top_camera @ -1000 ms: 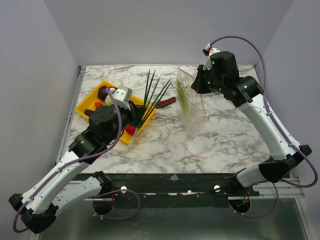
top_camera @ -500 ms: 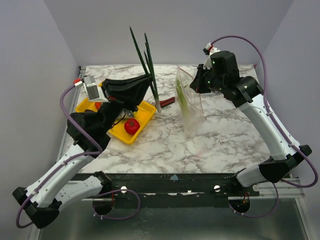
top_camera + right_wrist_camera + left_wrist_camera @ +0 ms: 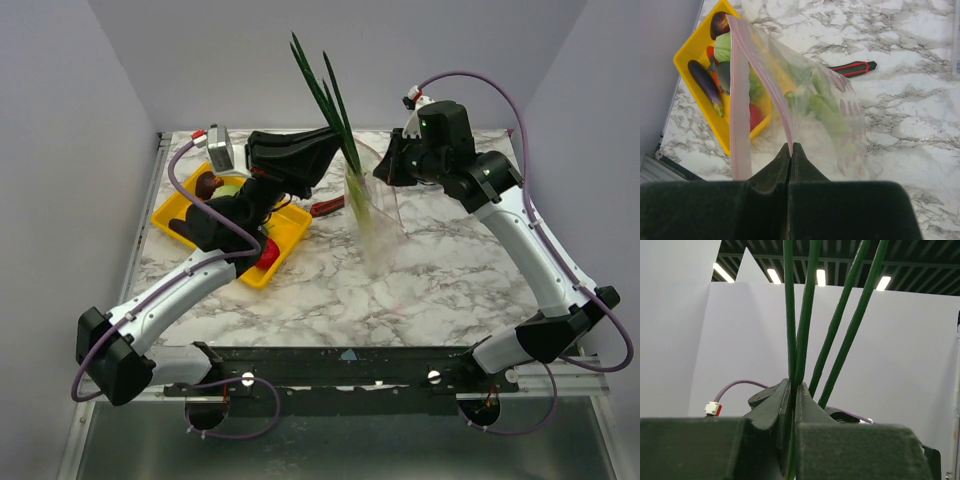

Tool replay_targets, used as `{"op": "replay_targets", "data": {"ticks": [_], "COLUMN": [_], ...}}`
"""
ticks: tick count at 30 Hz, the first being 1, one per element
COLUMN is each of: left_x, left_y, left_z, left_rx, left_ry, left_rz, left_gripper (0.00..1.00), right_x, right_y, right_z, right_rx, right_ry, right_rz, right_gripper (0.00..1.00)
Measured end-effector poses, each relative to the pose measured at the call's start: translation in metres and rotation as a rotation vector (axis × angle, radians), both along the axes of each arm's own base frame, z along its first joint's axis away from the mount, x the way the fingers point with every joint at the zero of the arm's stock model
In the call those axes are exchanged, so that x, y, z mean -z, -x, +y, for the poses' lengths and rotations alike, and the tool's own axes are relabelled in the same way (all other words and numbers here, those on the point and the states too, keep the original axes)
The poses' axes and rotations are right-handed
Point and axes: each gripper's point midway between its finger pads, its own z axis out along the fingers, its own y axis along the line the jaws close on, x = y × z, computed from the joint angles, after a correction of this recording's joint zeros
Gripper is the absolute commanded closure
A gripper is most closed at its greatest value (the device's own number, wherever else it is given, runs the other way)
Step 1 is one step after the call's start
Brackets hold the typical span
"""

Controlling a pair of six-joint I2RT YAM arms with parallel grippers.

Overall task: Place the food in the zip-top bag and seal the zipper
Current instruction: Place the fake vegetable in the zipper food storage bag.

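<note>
My left gripper (image 3: 330, 142) is shut on a bunch of long green stalks (image 3: 322, 85), held upright with their tips high above the table. Their lower ends reach down by the mouth of the zip-top bag (image 3: 378, 215). In the left wrist view the stalks (image 3: 805, 315) rise from between the shut fingers of the left gripper (image 3: 793, 385). My right gripper (image 3: 791, 146) is shut on the bag's pinkish zipper (image 3: 740, 100) and holds the bag (image 3: 840, 115) up with its mouth open. Some green food (image 3: 822, 102) lies inside. A tomato (image 3: 755, 117) and an eggplant (image 3: 705, 84) lie in the yellow tray (image 3: 685, 57).
The yellow tray (image 3: 175, 215) sits at the table's left, under the left arm, with a green cabbage (image 3: 729, 46) and a dark round piece (image 3: 720, 22) in it. A red-handled tool (image 3: 328, 207) lies between the tray and the bag.
The left arm lifted the stalks off the tray, stood them upright and swung them right to the bag's mouth. The right gripper kept holding the bag.
</note>
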Motion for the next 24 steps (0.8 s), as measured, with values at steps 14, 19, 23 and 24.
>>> {"op": "replay_targets", "data": {"ticks": [14, 19, 23, 24], "left_x": [0.016, 0.04, 0.064, 0.073], "left_y": [-0.026, -0.038, -0.047, -0.052], "left_z": [-0.029, -0.039, -0.044, -0.046], "left_rx": [0.024, 0.012, 0.0, -0.006], "left_ry": [0.025, -0.013, -0.047, -0.057], "left_rz": [-0.049, -0.017, 0.032, 0.06], "left_gripper": [1.0, 1.0, 1.0, 1.0], "right_x": [-0.01, -0.016, -0.018, -0.017], "right_y": [0.001, 0.001, 0.0, 0.0], "right_z": [0.004, 0.004, 0.005, 0.005], "right_rx": [-0.014, -0.014, -0.014, -0.014], "right_ry": [-0.027, -0.035, -0.037, -0.036], "right_rz": [-0.011, -0.022, -0.025, -0.024], "right_gripper": [1.0, 1.0, 1.0, 1.0]}}
